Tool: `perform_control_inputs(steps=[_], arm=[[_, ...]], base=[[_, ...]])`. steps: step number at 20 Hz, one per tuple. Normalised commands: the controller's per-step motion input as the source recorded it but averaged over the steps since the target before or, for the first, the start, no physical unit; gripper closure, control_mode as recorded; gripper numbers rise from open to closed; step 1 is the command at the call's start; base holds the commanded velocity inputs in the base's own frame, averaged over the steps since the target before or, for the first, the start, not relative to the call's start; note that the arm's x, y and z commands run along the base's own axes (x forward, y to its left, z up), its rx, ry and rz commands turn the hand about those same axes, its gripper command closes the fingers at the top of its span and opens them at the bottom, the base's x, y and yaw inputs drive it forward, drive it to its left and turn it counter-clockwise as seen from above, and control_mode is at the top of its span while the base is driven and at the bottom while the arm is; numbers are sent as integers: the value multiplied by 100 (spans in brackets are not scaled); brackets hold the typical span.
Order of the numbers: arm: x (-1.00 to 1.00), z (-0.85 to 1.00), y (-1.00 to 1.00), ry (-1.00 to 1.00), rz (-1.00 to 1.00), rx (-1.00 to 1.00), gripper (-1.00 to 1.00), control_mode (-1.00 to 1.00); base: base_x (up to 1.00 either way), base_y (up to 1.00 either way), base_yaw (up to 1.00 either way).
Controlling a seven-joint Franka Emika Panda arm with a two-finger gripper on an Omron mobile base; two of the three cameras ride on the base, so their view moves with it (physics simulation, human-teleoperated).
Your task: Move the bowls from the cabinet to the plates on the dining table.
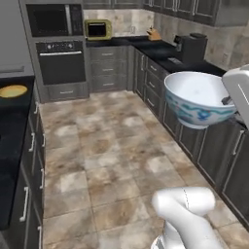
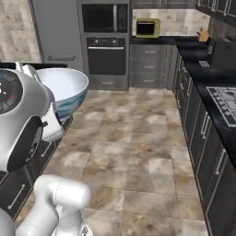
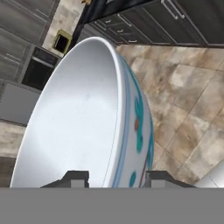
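My gripper is shut on the rim of a white bowl with a blue-teal pattern; one fingertip is inside the rim and the other outside. In the left base view the bowl hangs in the air over the tiled floor, in front of the right-hand counter, with my gripper at its right rim. From the right base view the bowl shows behind my arm. An orange-yellow plate lies on the black dining table at the far left. Dark cabinet doors line the top right.
A black counter with grey drawers runs along the right, carrying a dark appliance. The oven stack and a yellow toaster oven stand at the far wall. A cooktop sits on the counter. Open tiled floor lies between.
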Motion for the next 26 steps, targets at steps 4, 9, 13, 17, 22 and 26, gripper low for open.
perform_control_inputs(steps=[4,9,13,17,22,26], arm=[[0,0,0,0,0,0,100,100],[0,0,0,0,0,0,100,100],[0,0,0,0,0,0,100,100],[0,0,0,0,0,0,100,100],[0,0,0,0,0,0,100,100],[0,0,0,0,0,0,100,100]], base=[[100,1,1],[100,0,4],[88,2,30],[40,16,50],[17,13,61],[22,0,64]])
